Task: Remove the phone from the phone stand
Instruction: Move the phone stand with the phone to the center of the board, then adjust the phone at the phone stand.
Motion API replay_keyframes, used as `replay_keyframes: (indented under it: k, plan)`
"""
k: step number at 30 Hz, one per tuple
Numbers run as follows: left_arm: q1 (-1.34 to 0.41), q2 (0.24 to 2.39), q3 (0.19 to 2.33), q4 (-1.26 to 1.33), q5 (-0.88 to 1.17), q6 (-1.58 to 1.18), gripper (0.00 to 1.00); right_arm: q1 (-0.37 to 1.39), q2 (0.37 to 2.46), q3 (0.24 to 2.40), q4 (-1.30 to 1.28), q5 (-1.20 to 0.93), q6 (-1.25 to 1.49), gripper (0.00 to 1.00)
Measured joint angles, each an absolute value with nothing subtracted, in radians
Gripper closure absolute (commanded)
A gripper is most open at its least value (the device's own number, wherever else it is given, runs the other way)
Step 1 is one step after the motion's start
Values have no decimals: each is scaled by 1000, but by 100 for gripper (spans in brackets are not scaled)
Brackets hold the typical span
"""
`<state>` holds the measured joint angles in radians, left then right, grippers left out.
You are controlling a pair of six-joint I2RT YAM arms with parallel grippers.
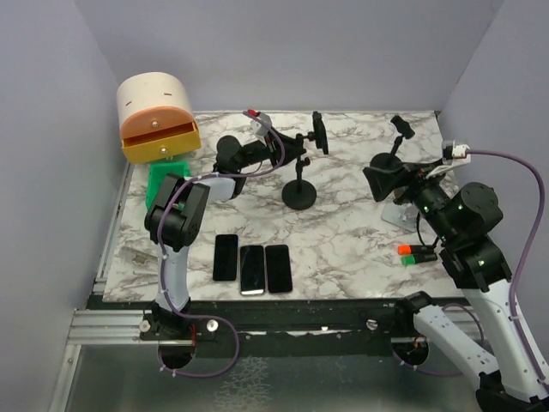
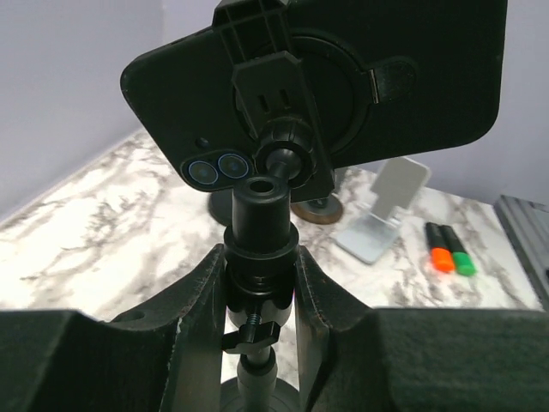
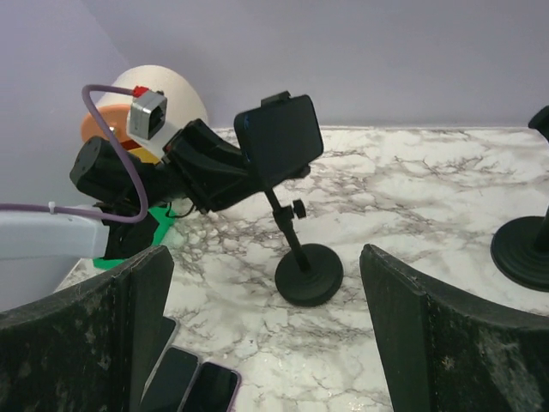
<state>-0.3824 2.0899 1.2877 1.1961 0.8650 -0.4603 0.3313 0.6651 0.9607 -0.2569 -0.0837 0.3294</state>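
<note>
The left claw (image 2: pixel 261 292) is closed part-way around the upright neck of the black phone stand (image 2: pixel 260 215). One finger lies against each side of the neck, just under the collar and just above the small thumbscrew. Directly above the claw, the stand's ball joint carries a clamp, and the phone (image 2: pixel 412 77) sits in that clamp. The phone is turned sideways in a dark case, its back and twin camera lenses facing the claw.

Beyond the phone and a little to the right, a white folding phone holder (image 2: pixel 386 206) rests on the marbled counter (image 2: pixel 103 232). An orange highlighter (image 2: pixel 442 257) and a green highlighter (image 2: pixel 463 262) lie side by side just to its right. Any print on them is too small to read.

The right claw (image 3: pixel 266 257) is spread wide with nothing between its fingers. It faces the same stand from well apart, with the stand's round base ahead of it and the phone's dark screen side higher up. Below and left of this claw, three dark smartphones (image 1: pixel 251 268) lie flat in a row on the counter, edges nearly touching. The base of a second black stand (image 3: pixel 523 249) sits off to its right.

Farthest from both claws, in the corner, stands a cream round-topped mini cabinet (image 1: pixel 154 116) with an orange and a yellow drawer. Its inside is not visible. A green plastic piece (image 1: pixel 167 178) sits just in front of it.
</note>
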Motion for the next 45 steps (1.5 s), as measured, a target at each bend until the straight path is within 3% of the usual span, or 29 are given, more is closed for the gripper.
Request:
replay_keyframes:
  k: [10, 16, 30, 39, 45]
  plan:
    - [-493, 1880, 984, 1261, 864, -432, 100, 357, 823, 1124, -402, -226, 477, 0]
    - [-549, 1820, 864, 1326, 810, -364, 100, 359, 836, 1055, -426, -300, 687, 0]
    - [-565, 1803, 826, 1348, 755, -341, 100, 360, 930, 1148, -516, -318, 611, 13]
    - [-566, 1803, 826, 1345, 754, -332, 100, 429, 1027, 1197, -525, -319, 511, 35]
    - [-563, 1803, 825, 1345, 754, -332, 100, 548, 1079, 1226, -535, -234, 456, 63]
